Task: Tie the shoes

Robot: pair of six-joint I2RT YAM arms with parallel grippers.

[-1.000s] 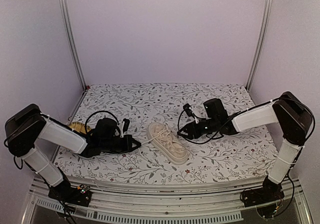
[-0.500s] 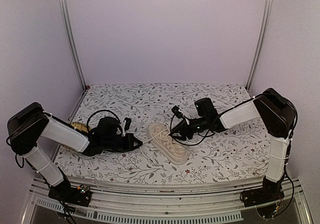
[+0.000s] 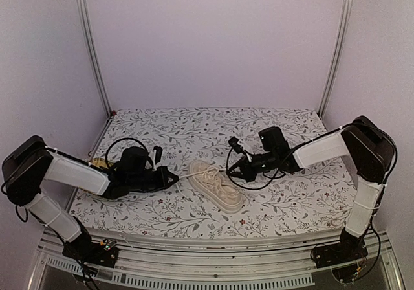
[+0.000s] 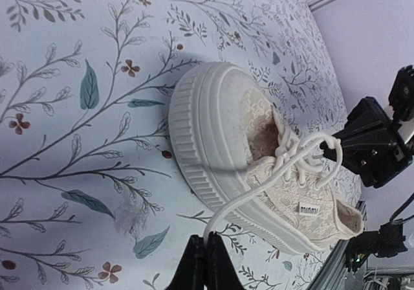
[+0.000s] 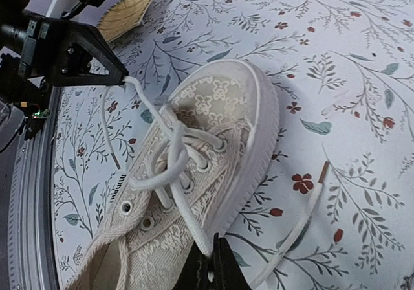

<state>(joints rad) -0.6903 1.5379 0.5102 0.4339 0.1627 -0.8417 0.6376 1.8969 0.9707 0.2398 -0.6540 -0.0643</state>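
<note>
The right hand (image 5: 208, 269) has shifted and shut on a lace (image 5: 201, 238), left hand (image 4: 203, 267) likewise; sneaker (image 3: 217, 185) label (image 4: 307, 207) unreadable.

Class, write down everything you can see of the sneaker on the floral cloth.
The sneaker is a cream low-top with a lace-patterned fabric upper, a thick ribbed off-white sole and pale laces, untied. A small label shows on its side. It sits sole-down on the floral cloth, toe nearer the left gripper, which is shut on one lace strand; the right gripper is shut on another.
</note>
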